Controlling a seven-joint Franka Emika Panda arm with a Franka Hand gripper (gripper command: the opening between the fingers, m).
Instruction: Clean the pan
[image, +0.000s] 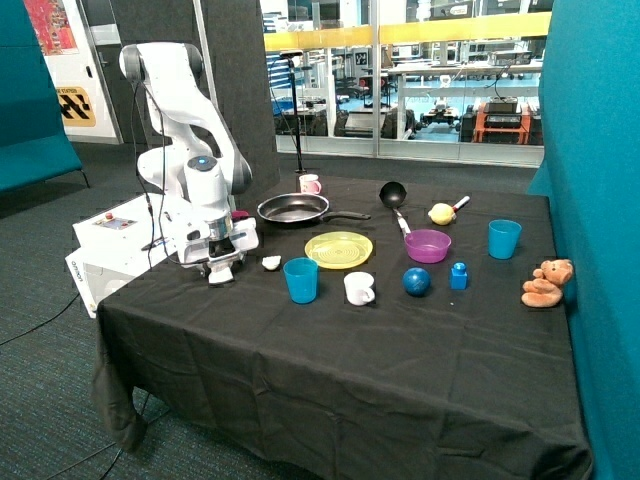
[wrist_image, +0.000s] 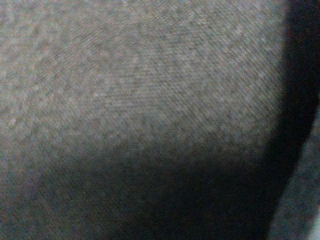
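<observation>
Around the pan: pink mug (image: 311, 184) just behind it, yellow plate (image: 339, 249) right in front, black ladle (image: 393, 196) off past the handle tip.
More clutter: blue cup (image: 300, 279), white cup (image: 358, 288), blue ball (image: 416, 281), purple bowl (image: 427, 245), a second blue cup (image: 504, 239), teddy bear (image: 546, 283) at the far edge.
In the way: a small white scrap (image: 271, 263) lies between the gripper and the plate.
Pan (image: 294, 209): dark, round, shallow, sitting flat on the black tablecloth (image: 330, 350) toward the back, long handle pointing at the ladle.
Gripper (image: 221, 273): down low at the cloth near the table edge, well apart from the pan.
Jaws: honestly can't tell, wrist view is just cloth (wrist_image: 140, 90) up close.
</observation>
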